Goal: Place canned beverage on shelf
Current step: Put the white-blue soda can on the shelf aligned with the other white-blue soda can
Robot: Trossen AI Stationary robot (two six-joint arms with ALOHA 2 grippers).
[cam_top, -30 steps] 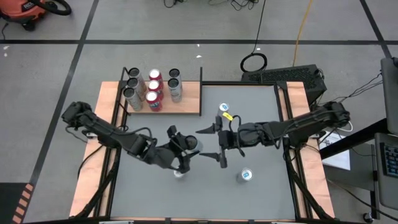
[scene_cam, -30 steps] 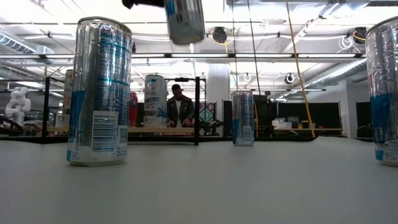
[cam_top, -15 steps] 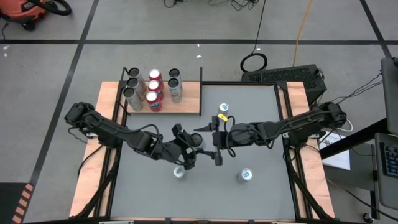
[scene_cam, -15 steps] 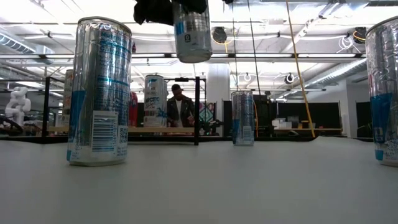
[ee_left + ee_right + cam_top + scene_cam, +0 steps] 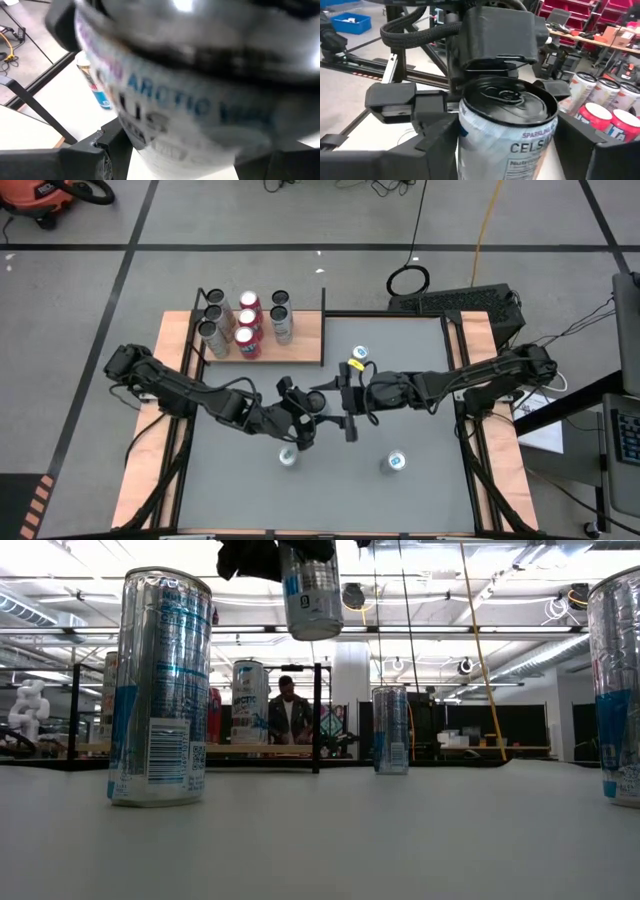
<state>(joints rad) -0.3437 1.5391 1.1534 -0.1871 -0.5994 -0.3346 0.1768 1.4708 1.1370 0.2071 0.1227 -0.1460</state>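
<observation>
Both arms reached toward the middle of the surface (image 5: 420, 480) and met there. The left hand (image 5: 305, 418) came in from 9 o'clock with its arm bent low, and it gripped a silver can (image 5: 311, 592) held up in the air, well above the surface. The right hand (image 5: 345, 402) came in from 3 o'clock with its arm stretched almost straight. Its fingers (image 5: 405, 100) stood on both sides of the same can near the top, but I cannot tell whether they already pressed on it.

The shelf (image 5: 300, 340) stood at 11 o'clock and carried eight cans (image 5: 245, 325) in a group. Three other cans stood on the grey surface: one (image 5: 288, 457) just at 6 o'clock of the hands, one (image 5: 396, 461) at 5 o'clock, and one (image 5: 361, 352) at 12 o'clock near the shelf. Behind the surface was a large hall with ceiling lights, and a person (image 5: 288, 712) stood far back.
</observation>
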